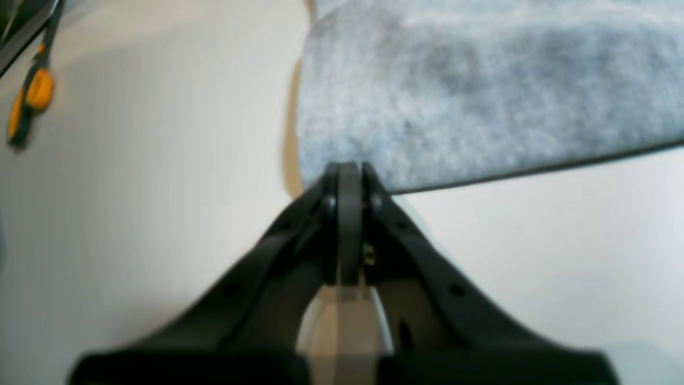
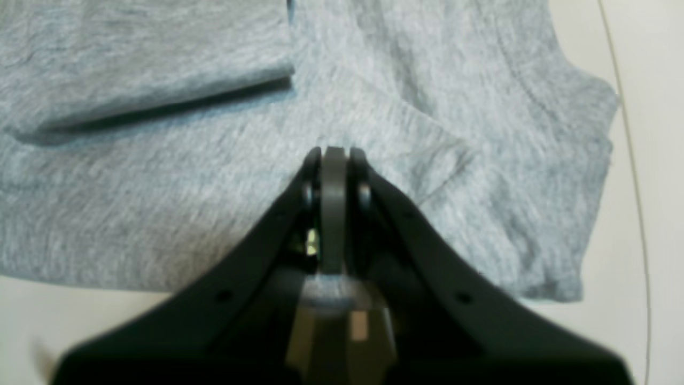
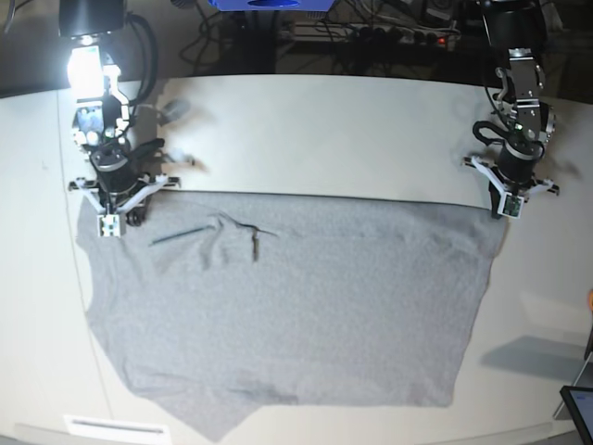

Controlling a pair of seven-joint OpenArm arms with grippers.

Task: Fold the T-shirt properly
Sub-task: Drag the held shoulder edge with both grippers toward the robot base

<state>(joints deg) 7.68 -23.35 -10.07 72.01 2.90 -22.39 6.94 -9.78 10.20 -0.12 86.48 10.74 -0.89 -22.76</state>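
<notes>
The grey T-shirt (image 3: 296,306) lies spread plain side up over the near half of the white table (image 3: 324,130), its far edge running straight between my two grippers. My left gripper (image 3: 509,209) is at the shirt's far right corner. In the left wrist view its tips (image 1: 348,168) are shut on the corner of the cloth (image 1: 481,91), which is lifted a little off the table. My right gripper (image 3: 111,225) is at the far left corner. In the right wrist view it (image 2: 334,152) is shut on puckered fabric (image 2: 160,203), with a folded flap (image 2: 133,59) beyond it.
An orange-handled tool (image 1: 32,96) lies on the table right of my left gripper. A thin seam (image 2: 633,176) runs along the table beside the sleeve. A dark tablet corner (image 3: 579,408) shows at the near right, and cables lie behind the table.
</notes>
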